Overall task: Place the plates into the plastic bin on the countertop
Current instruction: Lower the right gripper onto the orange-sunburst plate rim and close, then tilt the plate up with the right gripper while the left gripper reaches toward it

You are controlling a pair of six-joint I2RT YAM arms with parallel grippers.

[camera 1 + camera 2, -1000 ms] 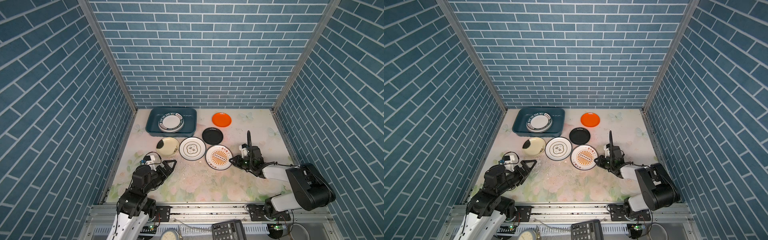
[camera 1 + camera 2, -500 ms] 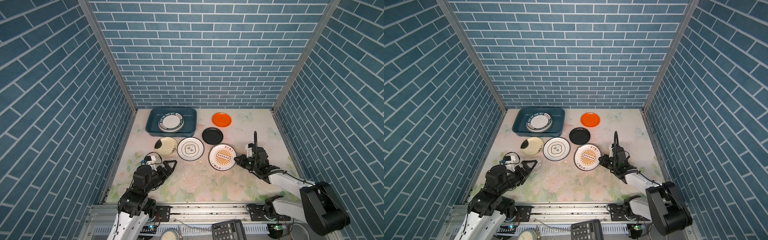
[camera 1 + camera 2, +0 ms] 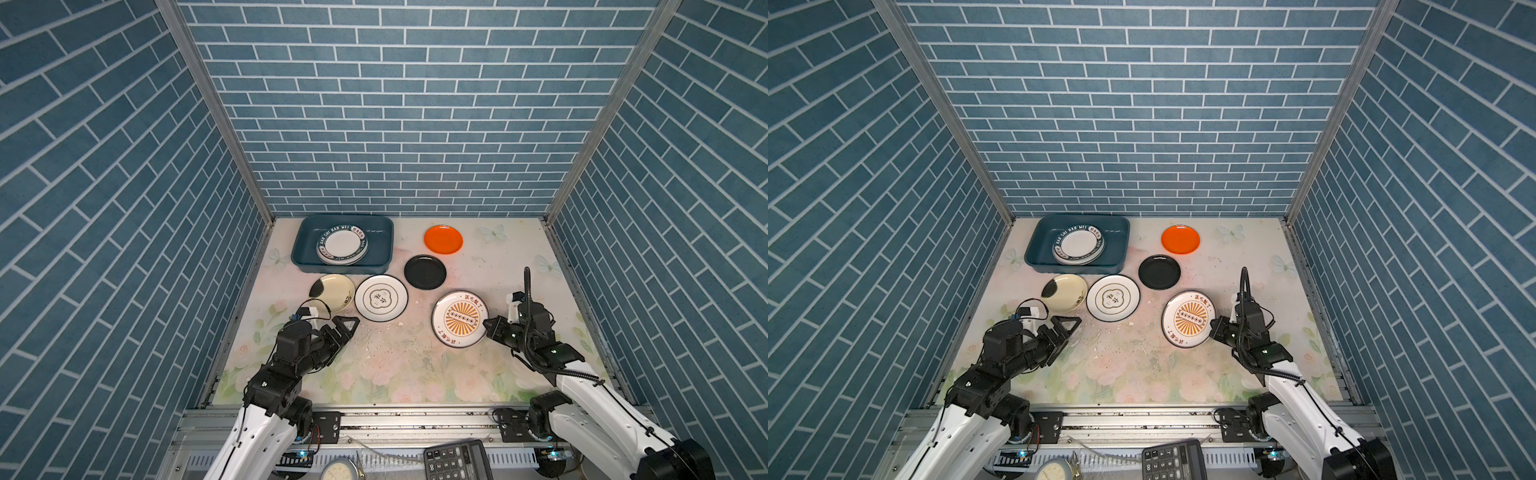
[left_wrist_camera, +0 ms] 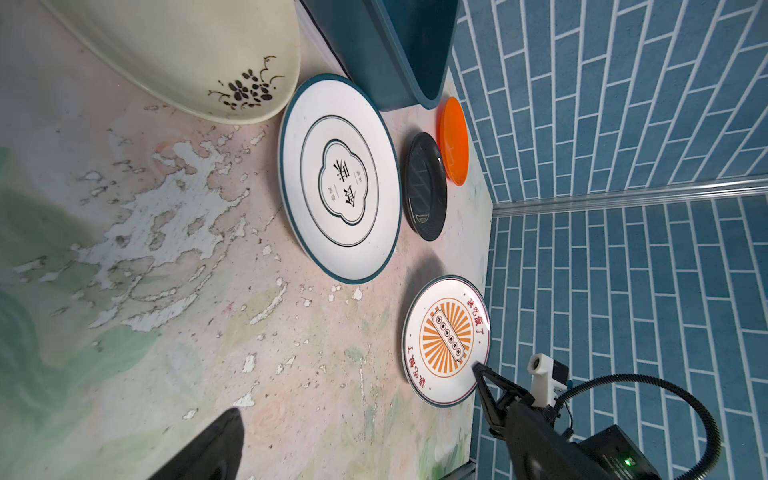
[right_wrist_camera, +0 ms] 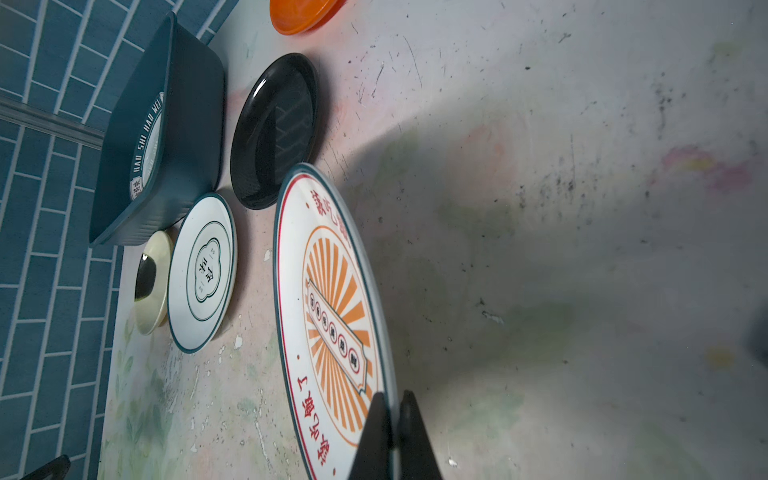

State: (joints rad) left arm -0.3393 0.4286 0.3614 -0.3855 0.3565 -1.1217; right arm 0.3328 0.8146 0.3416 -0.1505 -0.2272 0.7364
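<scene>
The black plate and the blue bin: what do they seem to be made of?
Black plate: glossy, perhaps melamine or glazed ceramic; it mirrors the brick wall. Blue bin: smooth, dull plastic, judging by its thin flared rim and rounded moulded corners.

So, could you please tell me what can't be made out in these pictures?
- The count inside the plastic bin: the top plate hides the rest, in both top views.
- The cream plate: cut off by the left wrist view's edge.
- The orange plate: cut off by the right wrist view's edge.
</scene>
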